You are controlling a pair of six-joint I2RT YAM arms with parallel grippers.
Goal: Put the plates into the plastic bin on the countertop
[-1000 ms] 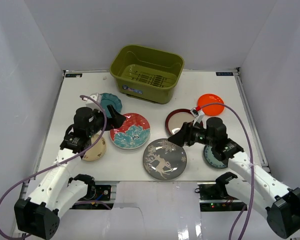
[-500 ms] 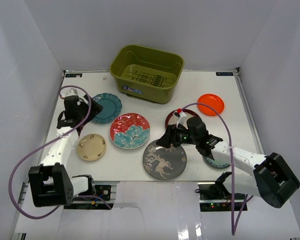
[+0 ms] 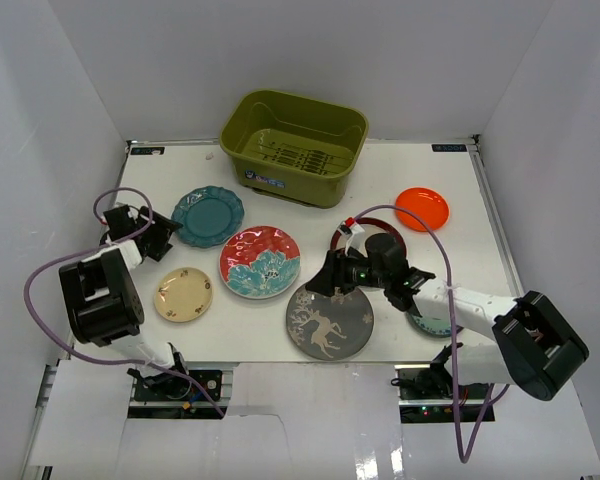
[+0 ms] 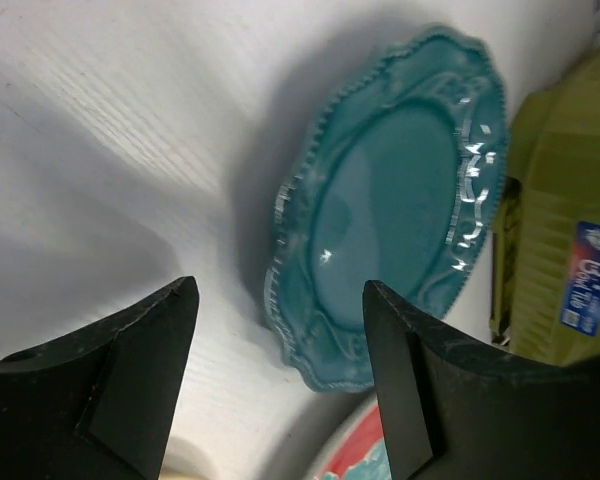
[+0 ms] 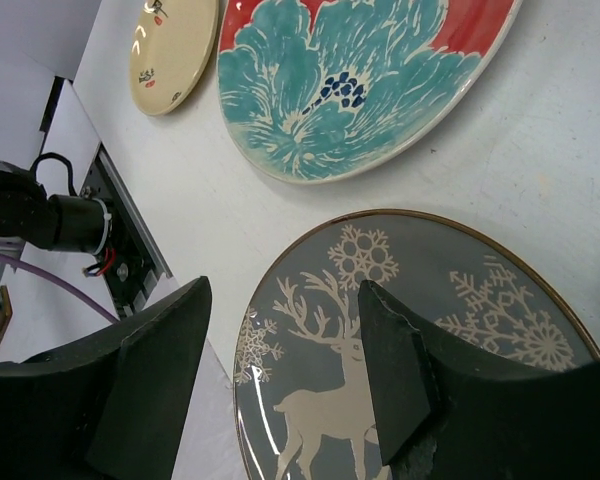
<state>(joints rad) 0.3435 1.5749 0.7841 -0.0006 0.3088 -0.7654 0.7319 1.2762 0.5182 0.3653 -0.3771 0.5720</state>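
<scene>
At the left, the left gripper (image 3: 160,232) stands jaws apart and empty beside the teal scalloped plate (image 3: 208,215). Centre-right, the right gripper (image 3: 327,281) hovers, jaws apart (nothing held), over the grey deer plate (image 3: 329,322). Both plates lie on the countertop (image 3: 430,170), the plastic bin (image 3: 294,145) beyond them at the far side.

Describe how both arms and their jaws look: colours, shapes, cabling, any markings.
The left arm and right arm both have white link shells with chunky black joint housings. A purple cable loops loosely off each one. In the wrist views the jaws are matte black, flat-sided wedges with bevelled inner faces. No lettering is readable on either arm.
</scene>
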